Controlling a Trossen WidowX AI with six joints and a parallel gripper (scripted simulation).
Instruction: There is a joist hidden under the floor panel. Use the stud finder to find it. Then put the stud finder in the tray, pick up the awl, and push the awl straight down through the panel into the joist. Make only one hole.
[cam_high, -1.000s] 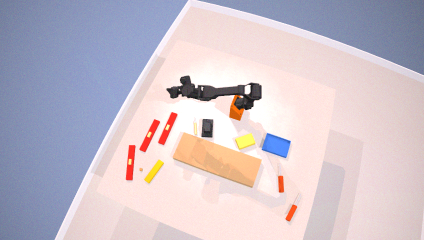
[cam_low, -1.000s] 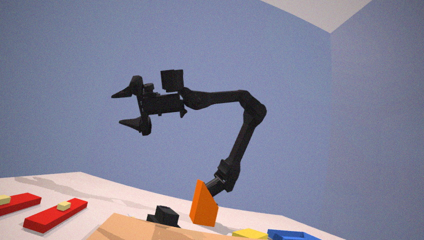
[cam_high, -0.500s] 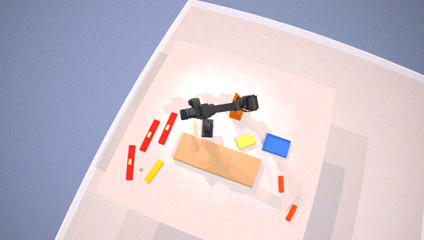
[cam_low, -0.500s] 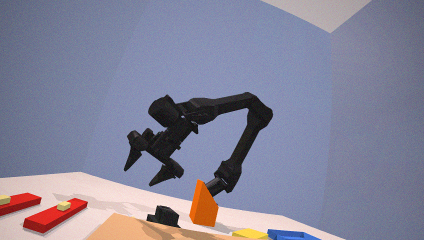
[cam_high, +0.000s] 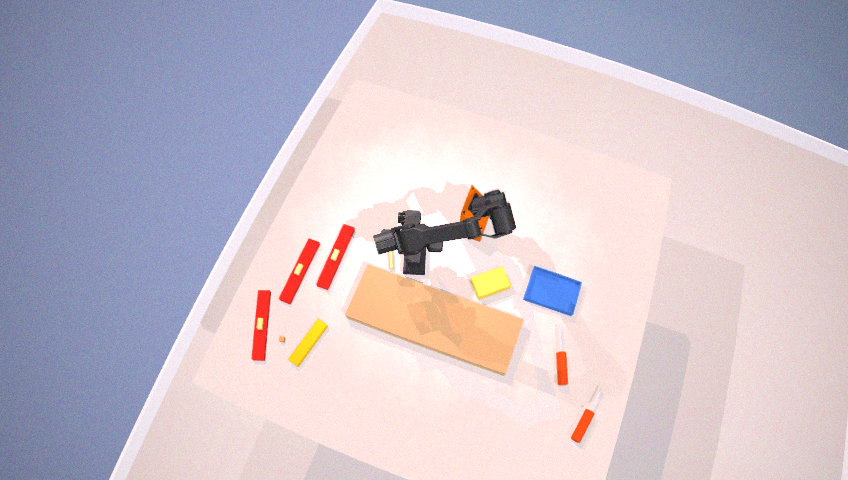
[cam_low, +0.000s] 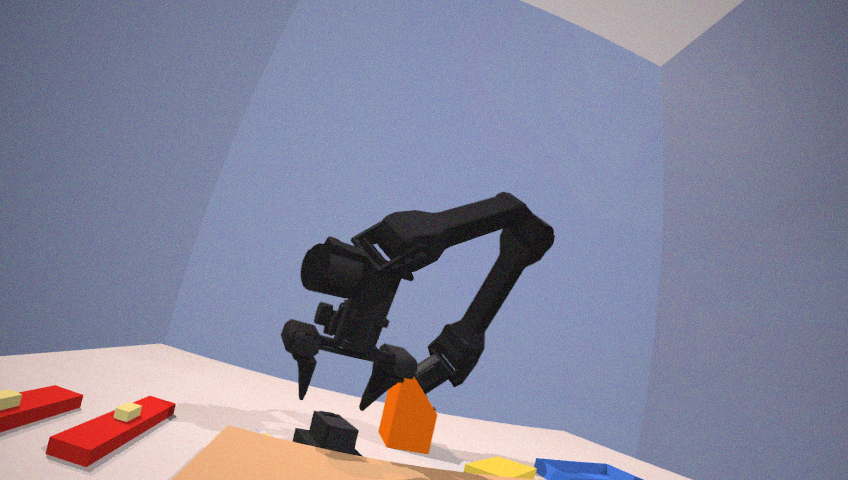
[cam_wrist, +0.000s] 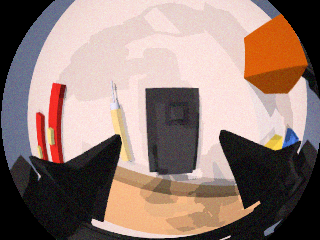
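The black stud finder (cam_high: 414, 261) (cam_low: 336, 431) (cam_wrist: 172, 150) lies on the table beside the panel's long edge, partly under the arm in the top view. My gripper (cam_low: 332, 403) (cam_wrist: 172, 138) is open and empty, pointing down above the stud finder; in the wrist view the stud finder shows between the fingers. The tan floor panel (cam_high: 380, 297) (cam_low: 238, 457) (cam_wrist: 130, 205) lies flat; the joist is hidden. A cream-handled tool with a thin metal tip (cam_high: 390, 260) (cam_wrist: 119, 125), seemingly the awl, lies beside the stud finder. The blue tray (cam_high: 553, 291) (cam_low: 589, 469) is empty.
A yellow block (cam_high: 490, 282) lies between panel and tray. Two red-handled tools (cam_high: 561, 367) (cam_high: 582, 425) lie at the right. Several red levels (cam_high: 291, 282) (cam_low: 107, 434), a yellow bar (cam_high: 308, 342) and a tiny brown cube (cam_high: 282, 339) lie left. An orange block (cam_low: 407, 419) (cam_wrist: 275, 55) stands at the arm's base.
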